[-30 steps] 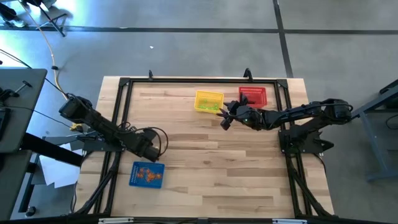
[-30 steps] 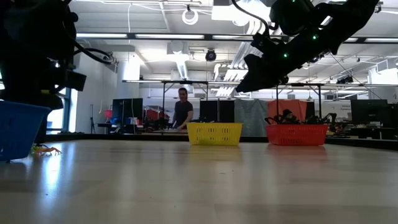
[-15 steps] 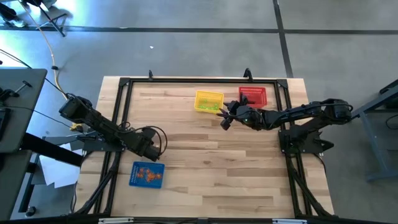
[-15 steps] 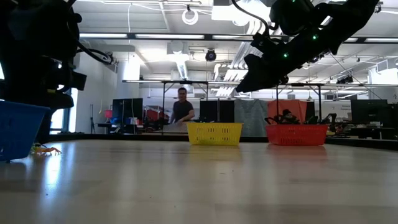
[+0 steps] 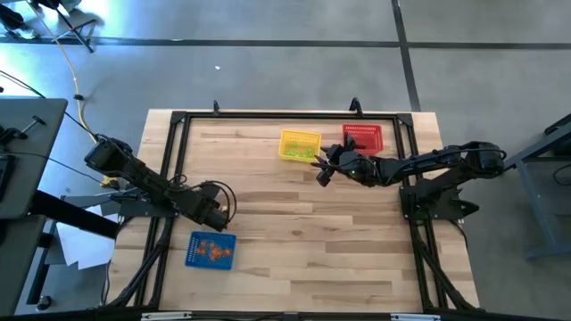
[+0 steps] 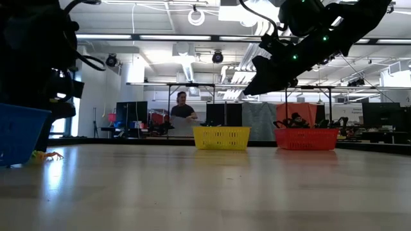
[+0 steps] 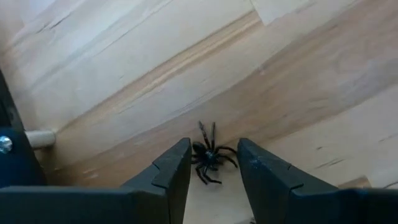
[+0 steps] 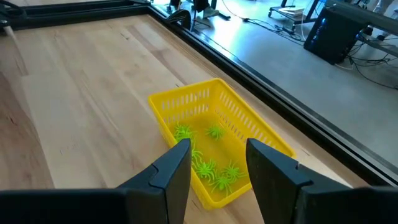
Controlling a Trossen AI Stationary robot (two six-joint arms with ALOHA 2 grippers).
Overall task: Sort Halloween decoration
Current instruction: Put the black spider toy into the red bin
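A black spider (image 7: pixel 210 158) lies on the desk (image 5: pixel 294 259) between the spread fingers of the left gripper (image 7: pixel 211 163) — framed for a pick but not yet gripped, as far as the left wrist view shows. The sort looks well along. Green spiders (image 8: pixel 208 163) lie inside the yellow basket (image 8: pixel 239 118), orange trinkets (image 5: pixel 211 251) fill the blue basket (image 5: pixel 194 259) just beside the left arm, and dark trinkets (image 6: pixel 297 120) show over the rim of the red basket (image 6: pixel 306 138). One orange piece (image 6: pixel 46 155) sits loose on the desk beside the blue basket. The right gripper (image 8: pixel 217 163) hovers over the yellow basket, fingers apart and empty. By the look of it, what is left is small — the black spider and the stray orange piece. A person (image 6: pixel 183 112) stands in the room beyond.
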